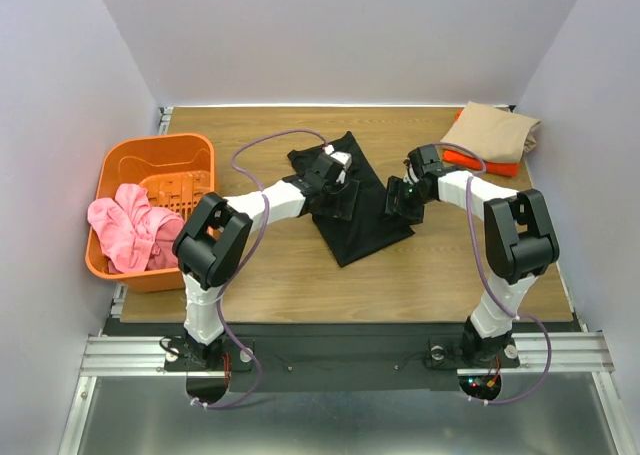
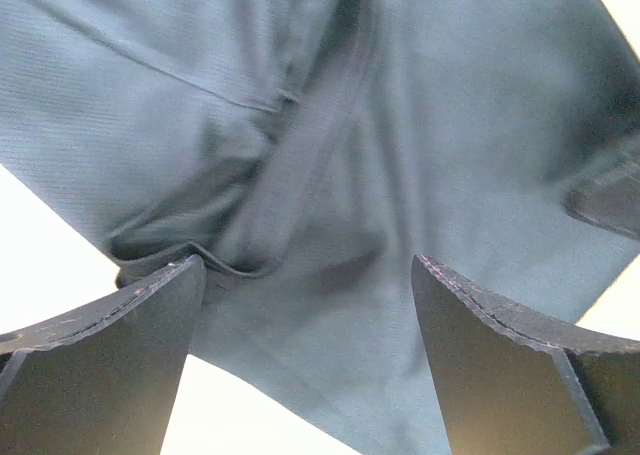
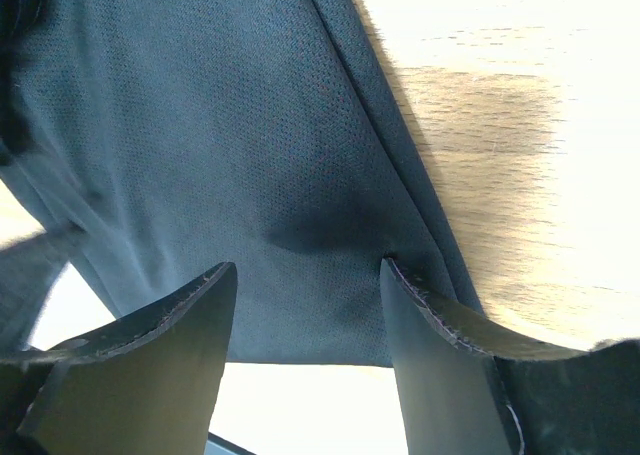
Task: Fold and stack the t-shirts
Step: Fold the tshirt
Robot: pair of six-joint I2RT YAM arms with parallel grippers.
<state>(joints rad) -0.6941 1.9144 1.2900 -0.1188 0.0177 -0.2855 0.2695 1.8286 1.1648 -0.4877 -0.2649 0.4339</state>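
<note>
Folding the black shirt (image 1: 365, 230), mid-table, is in hand; left gripper (image 2: 305, 267) and right gripper (image 3: 308, 267) hover over it, jaws spread, empty; next, pinch an edge, fold, stack on tan shirt (image 1: 492, 130).

Top camera, high behind the arm bases, looks down and forward across the whole table (image 1: 450, 265). Left wrist camera's tight over the shirt (image 1: 365, 235), cloth filling the view, fingers (image 2: 100, 365) at 5 and 7 o'clock. Right wrist camera, just as close, catches the shirt's edge, table at 2 o'clock. All three share that shirt.
</note>
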